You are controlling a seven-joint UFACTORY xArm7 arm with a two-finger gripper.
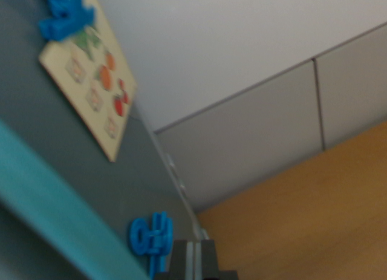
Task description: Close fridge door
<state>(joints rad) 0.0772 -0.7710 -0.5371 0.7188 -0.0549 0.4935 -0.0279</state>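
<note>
While my fingers [195,262] sit low against the fridge door [72,171], just beside its blue magnet [151,236], I'm mid-push; whether they're apart I cannot tell. Next: steady pressing.

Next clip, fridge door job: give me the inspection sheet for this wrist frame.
Surface: grey door panel with a teal strip, seen tilted.
Job's things: door fills the wrist view's left; open or shut cannot be told.
Clutter: fruit picture card; blue magnets above and below.
Grippers: gripper only partly seen at the bottom edge; state unclear.
Cables: nothing seen.
Surroundings: grey wall panels, wooden floor; image blurred.
</note>
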